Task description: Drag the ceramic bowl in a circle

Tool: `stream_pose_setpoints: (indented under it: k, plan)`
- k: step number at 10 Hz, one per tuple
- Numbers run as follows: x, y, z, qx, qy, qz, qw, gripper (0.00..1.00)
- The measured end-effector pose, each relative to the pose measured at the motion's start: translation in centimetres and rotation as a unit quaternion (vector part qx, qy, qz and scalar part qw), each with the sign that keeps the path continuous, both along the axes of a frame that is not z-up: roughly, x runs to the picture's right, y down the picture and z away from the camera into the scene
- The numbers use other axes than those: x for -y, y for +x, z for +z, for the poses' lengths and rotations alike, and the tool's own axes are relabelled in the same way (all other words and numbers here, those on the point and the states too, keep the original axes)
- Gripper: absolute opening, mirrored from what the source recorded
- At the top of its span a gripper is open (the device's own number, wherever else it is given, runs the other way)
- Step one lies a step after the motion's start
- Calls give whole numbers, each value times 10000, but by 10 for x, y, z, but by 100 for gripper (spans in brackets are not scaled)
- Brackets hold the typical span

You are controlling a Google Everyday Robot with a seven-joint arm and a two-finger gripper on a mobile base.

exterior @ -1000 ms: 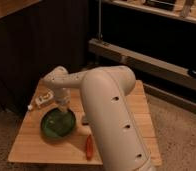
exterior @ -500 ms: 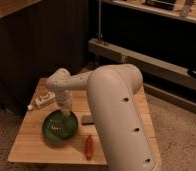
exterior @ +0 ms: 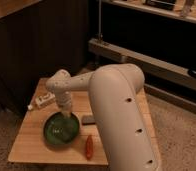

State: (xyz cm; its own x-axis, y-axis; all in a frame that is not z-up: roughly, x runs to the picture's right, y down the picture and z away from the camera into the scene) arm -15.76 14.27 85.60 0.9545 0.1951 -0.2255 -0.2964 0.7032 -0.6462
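Now: drag hazards around the ceramic bowl (exterior: 58, 133)

Left of bowl, near: white box (exterior: 43, 100). Bowl: seated on wooden table (exterior: 33, 146). Gripper (exterior: 67, 115): down at bowl's far rim; grip state: cannot tell. Right of bowl: dark block (exterior: 87, 119) just beside, red object (exterior: 89, 146) near. Expect knocked neighbours from wide sweeps, lost contact from rim slip.

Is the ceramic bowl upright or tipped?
Upright: the ceramic bowl sits flat on the table, opening facing up. The gripper reaches down into it near its far rim.

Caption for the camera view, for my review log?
Gripper reaches down into the green bowl on a wooden table; a red object lies beside it.
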Motion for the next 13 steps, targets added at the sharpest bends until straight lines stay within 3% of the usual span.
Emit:
stream_pose_setpoints:
  k: [4, 7, 11, 13]
  plan:
    - [-7, 24, -5, 3, 42, -138, 9999, 0]
    - [-16, -9, -12, 108, -27, -405, 9991, 0]
    - [-18, -21, -10, 192, -36, -624, 9979, 0]
    - [-17, -43, -10, 268, -56, -711, 9971, 0]
